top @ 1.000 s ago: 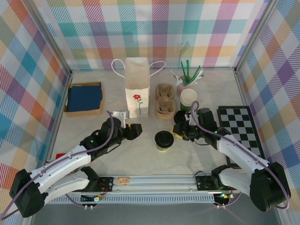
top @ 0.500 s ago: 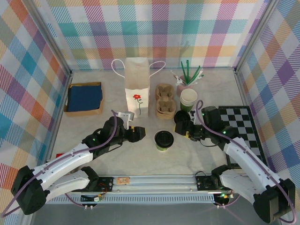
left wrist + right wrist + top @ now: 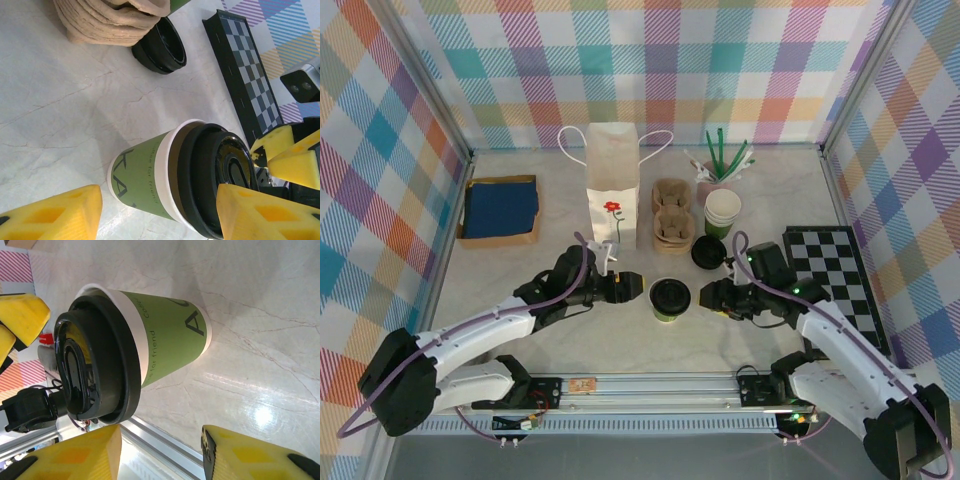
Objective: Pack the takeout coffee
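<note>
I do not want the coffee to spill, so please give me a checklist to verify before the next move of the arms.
1. Lid on the takeout coffee: not ok, the black lid sits tilted.
2. Cup upright: ok.
3. State of left gripper: ok, open, jaws wide apart, cup in line between them.
4. Clearance of right gripper: not ok, open but very near the cup's other side; the two may crowd each other.
5. Stance of white paper bag: ok, upright.
6. Bag mouth open enough: cannot tell.
</note>
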`<control>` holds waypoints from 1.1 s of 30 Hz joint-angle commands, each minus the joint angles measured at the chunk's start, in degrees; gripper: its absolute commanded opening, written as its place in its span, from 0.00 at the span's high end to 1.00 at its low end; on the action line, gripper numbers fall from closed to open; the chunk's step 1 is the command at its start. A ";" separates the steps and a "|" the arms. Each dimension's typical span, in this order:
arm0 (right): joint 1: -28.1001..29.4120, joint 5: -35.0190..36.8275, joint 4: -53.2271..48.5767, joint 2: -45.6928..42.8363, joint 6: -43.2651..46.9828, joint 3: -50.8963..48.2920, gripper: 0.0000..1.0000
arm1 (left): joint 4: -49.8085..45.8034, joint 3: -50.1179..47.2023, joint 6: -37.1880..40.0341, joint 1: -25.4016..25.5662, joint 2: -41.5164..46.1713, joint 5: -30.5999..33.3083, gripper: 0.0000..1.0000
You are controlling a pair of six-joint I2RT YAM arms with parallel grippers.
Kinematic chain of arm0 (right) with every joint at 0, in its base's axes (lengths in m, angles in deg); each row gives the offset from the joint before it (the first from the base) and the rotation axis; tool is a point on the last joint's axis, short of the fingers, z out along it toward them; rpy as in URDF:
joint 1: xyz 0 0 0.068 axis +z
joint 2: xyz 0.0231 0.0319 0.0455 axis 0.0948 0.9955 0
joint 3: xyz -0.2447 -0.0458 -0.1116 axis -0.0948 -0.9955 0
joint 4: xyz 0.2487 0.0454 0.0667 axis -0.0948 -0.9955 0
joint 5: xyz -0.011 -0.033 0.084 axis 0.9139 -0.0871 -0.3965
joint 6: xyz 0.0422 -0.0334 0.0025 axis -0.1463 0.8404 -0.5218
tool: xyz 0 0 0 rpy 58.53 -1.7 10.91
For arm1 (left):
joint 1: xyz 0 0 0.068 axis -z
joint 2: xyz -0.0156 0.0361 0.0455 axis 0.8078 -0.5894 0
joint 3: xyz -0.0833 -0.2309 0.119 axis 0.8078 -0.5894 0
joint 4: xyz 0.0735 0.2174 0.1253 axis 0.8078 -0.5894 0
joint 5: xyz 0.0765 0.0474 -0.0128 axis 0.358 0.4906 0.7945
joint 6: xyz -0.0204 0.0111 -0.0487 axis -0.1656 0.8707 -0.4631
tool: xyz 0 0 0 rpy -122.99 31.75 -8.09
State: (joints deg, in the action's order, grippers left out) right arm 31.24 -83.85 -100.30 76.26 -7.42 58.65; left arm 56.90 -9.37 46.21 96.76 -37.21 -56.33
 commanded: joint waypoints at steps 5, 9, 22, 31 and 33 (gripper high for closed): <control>2.97 0.06 3.81 3.31 -0.90 0.32 0.55 | 2.36 -0.48 -0.67 -0.37 -0.69 -0.42 0.39; 3.96 0.55 4.84 4.30 -1.52 0.81 0.59 | 2.79 -0.78 -0.88 -0.35 -0.53 -0.42 0.39; 6.62 1.88 8.47 8.98 -3.06 2.90 0.62 | 0.91 -1.44 -0.23 -0.35 1.30 0.50 0.40; 6.89 0.72 10.73 9.25 -4.96 3.48 0.63 | 1.12 -2.43 -0.53 -0.33 1.96 1.16 0.40; 6.89 0.66 11.14 9.61 -5.24 3.78 0.64 | 0.91 -2.05 -0.41 -0.35 1.75 0.87 0.40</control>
State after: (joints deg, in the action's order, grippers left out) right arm 37.78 -82.39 -90.85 85.42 -11.70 60.40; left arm 57.99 -11.18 46.06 96.76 -36.55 -55.69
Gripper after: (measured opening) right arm 0.363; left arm 0.600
